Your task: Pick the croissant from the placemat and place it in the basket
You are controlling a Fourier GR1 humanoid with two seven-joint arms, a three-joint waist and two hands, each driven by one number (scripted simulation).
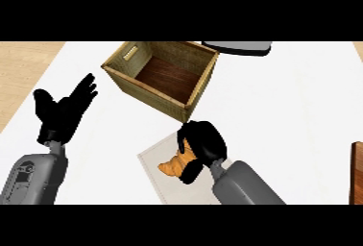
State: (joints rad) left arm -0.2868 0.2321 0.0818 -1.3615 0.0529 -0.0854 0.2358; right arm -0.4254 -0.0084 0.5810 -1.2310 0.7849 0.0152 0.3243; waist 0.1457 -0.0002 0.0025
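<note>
One black right hand (pixel 203 140) is curling over the golden-brown flaky croissant (pixel 175 165) lying on the pale rectangular placemat (pixel 157 153); grip should be closing fully before lifting toward the square woven basket (pixel 122 79), while the open left hand (pixel 64 109) is resting over the white bench (pixel 284 105).

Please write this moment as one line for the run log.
phase: grasping | right hand: curled on orange croissant, on pale placemat | left hand: open, resting | square woven basket: no croissant inside
</note>
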